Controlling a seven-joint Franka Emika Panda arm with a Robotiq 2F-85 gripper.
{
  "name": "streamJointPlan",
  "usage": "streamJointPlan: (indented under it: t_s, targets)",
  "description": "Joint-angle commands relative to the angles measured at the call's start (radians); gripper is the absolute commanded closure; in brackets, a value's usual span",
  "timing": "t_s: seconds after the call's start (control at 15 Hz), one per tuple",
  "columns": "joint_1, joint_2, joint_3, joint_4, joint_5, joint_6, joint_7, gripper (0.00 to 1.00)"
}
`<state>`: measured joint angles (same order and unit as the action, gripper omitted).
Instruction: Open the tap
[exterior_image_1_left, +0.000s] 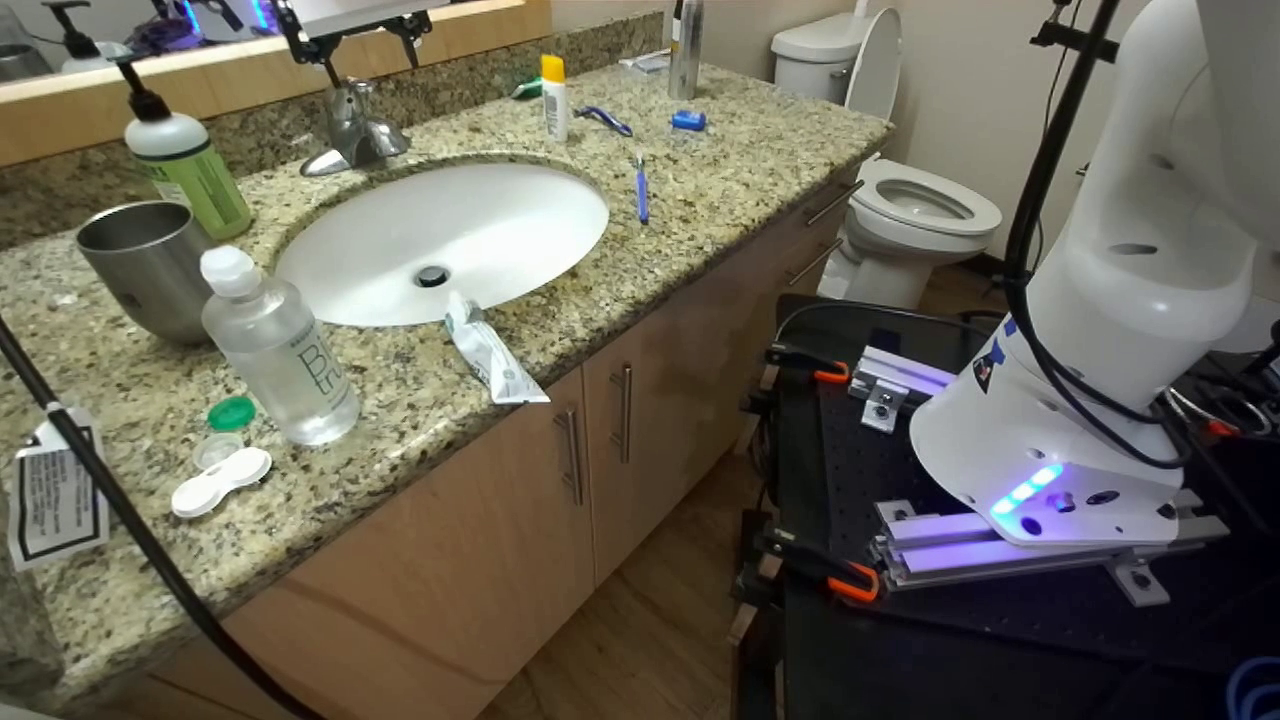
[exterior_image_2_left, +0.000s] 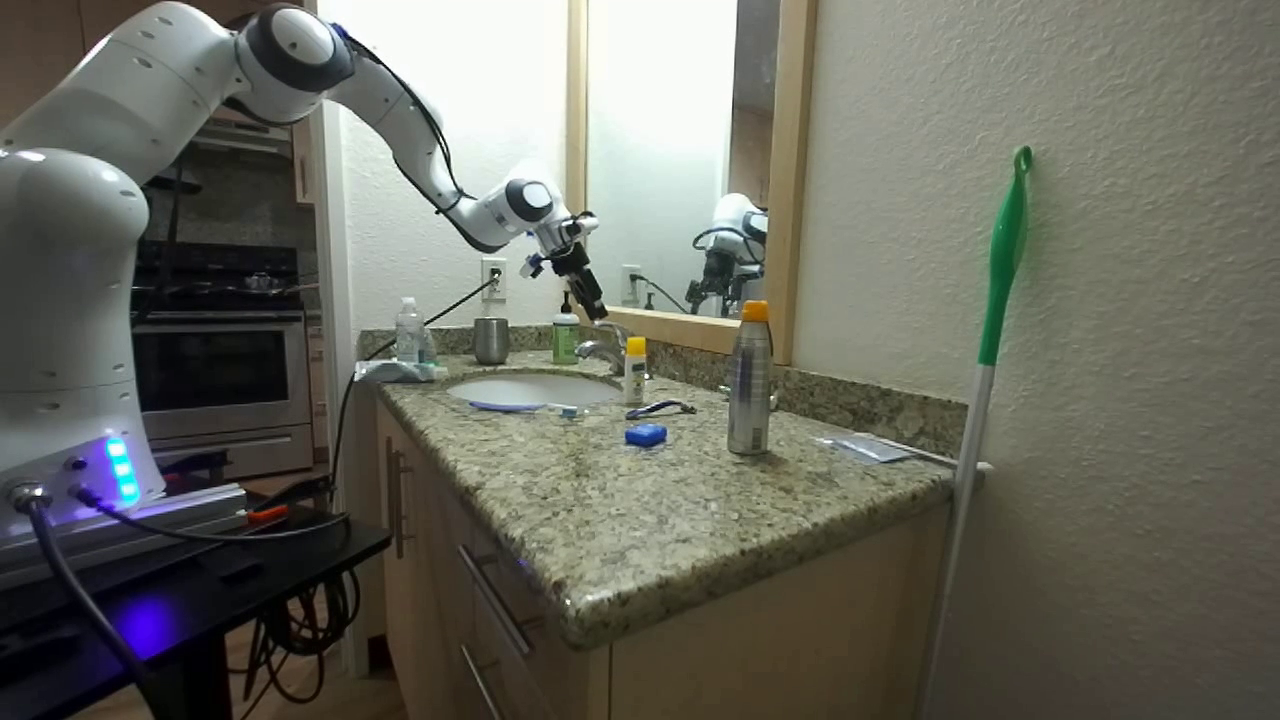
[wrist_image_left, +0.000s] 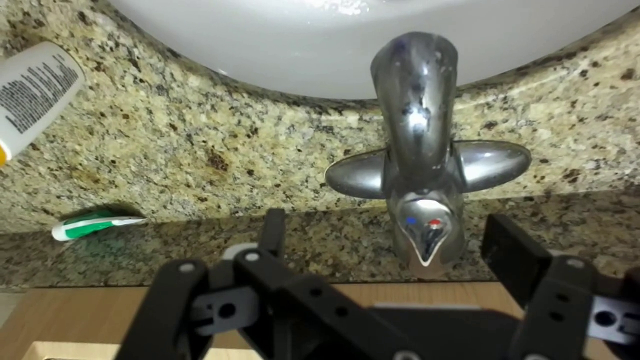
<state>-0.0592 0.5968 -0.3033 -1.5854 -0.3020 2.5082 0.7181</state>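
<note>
Right in close, the black gripper (wrist_image_left: 386, 232) has its fingers (wrist_image_left: 273, 232) spread wide, and in the wrist view the lever (wrist_image_left: 425, 225) of the chrome tap (wrist_image_left: 420, 155) shows between them; touching or apart, there's no telling. Gleaming curves on that tap: oval wings at three and nine, rounded spout (wrist_image_left: 415, 75) reaching twelve o'clock over the smooth white basin (wrist_image_left: 280, 55). Glossy, speckled granite counter (wrist_image_left: 185, 170) runs towards nine, out to a white bottle (wrist_image_left: 40, 90), with the darker backsplash (wrist_image_left: 170, 255) walling it off at six. Farther out, in an exterior view: a clear plastic bottle (exterior_image_1_left: 285, 360) at nine o'clock, the counter's edge slanting from eight up past one, wood-toned floor (exterior_image_1_left: 650, 600) at six beside a black table (exterior_image_1_left: 850, 675), and away at two, the white toilet (exterior_image_1_left: 910, 240).
</note>
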Motion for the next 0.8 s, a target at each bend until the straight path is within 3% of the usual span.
streamJointPlan:
  t_s: [0.0, 0.13, 0.73]
  targets:
    - [0.003, 0.004, -0.007, 0.002, 0.026, 0.004, -0.019, 0.27]
    - [-0.002, 0.002, -0.002, -0.003, 0.037, 0.009, -0.026, 0.32]
    - [-0.016, -0.005, 0.025, -0.010, 0.113, 0.028, -0.081, 0.95]
